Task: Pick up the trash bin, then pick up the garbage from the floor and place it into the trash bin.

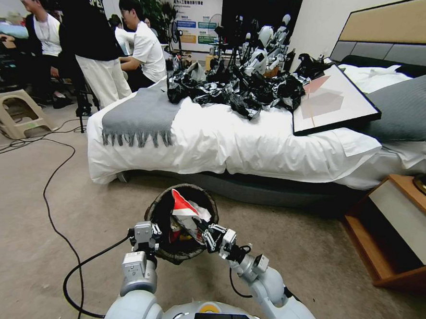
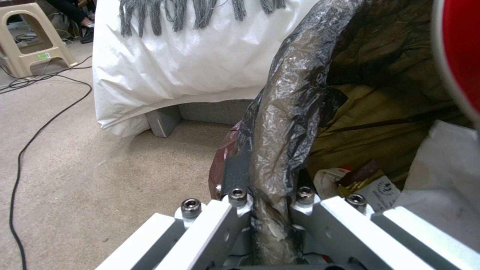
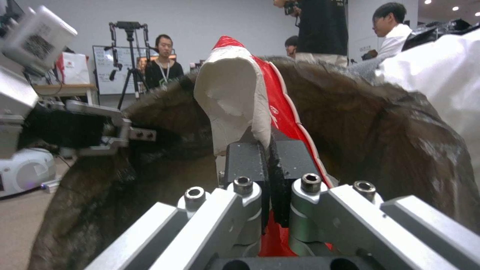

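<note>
Bin (image 1: 180, 254): lifted off the floor (image 1: 34, 245), in front of the robot's chest, near side of the bed (image 1: 224, 136); black liner folded over its rim.
Left tool (image 1: 154, 233): clamped on the bin's left rim; in the left wrist view the liner-covered rim (image 2: 285, 123) runs straight up between the closed jaws.
Right tool (image 1: 207, 234): closed on a red-and-white wrapper (image 1: 183, 210), gripping its right edge around the middle; the pads (image 3: 245, 157) pinch the sheet between them.
Wrapper: stands upright, long axis roughly vertical, its top poking above the rim, its lower part already inside the bin mouth.
Key relation: the wrapper sits directly over the bin opening, right of centre, with other litter (image 2: 365, 183) lying below it at the bottom; the drop path looks clear.
Arm pose: both forearms reach forward and inward, left wrist at the rim's left edge, right wrist angled in from the right over the near rim.
Judgement: the release step looks close; opening the right tool should let the wrapper fall in.
</note>
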{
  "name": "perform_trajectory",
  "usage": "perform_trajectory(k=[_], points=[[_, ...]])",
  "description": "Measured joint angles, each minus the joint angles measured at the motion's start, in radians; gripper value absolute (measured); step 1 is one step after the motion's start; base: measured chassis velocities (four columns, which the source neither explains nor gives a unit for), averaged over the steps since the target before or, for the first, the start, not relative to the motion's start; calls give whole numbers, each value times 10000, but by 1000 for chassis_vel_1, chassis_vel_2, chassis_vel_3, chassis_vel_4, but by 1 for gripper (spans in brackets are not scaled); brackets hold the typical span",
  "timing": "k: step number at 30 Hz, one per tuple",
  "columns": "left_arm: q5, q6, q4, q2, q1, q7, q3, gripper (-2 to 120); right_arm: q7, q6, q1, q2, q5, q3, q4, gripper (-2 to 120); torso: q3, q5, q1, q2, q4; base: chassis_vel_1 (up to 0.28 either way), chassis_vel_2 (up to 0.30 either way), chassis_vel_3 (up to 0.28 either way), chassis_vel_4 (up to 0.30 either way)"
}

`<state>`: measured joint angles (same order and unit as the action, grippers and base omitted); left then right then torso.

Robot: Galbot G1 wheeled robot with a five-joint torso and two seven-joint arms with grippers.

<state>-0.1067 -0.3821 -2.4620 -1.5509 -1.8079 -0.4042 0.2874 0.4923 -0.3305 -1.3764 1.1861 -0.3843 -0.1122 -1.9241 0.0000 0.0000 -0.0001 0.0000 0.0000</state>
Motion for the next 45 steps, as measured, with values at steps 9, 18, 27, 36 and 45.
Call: perform_trajectory(k=[9, 18, 27, 36, 45], points=[[0, 0, 0, 0, 0, -1, 0, 0, 4, -3, -11, -25, 94, -23, 43, 30, 0, 0, 0, 0, 0, 0, 0, 0, 0], [0, 0, 0, 0, 0, -1, 0, 0, 12, -46, -77, -4, 259, -81, 44, 67, 0, 0, 1, 0, 1, 0, 0, 0, 0], [0, 0, 0, 0, 0, -1, 0, 0, 12, -47, -131, -72, 336, -93, -125, 96, 0, 0, 0, 0, 0, 0, 0, 0, 0], [0, 0, 0, 0, 0, -1, 0, 0, -114, -182, -363, -223, 732, -206, -1443, 100, 0, 0, 0, 0, 0, 0, 0, 0, 0], [0, 0, 0, 0, 1, 0, 0, 0, -2034, -78, -585, 348, 1579, -784, -3274, 100, -1, -1, 0, 0, 2, 0, 0, 0, 0]])
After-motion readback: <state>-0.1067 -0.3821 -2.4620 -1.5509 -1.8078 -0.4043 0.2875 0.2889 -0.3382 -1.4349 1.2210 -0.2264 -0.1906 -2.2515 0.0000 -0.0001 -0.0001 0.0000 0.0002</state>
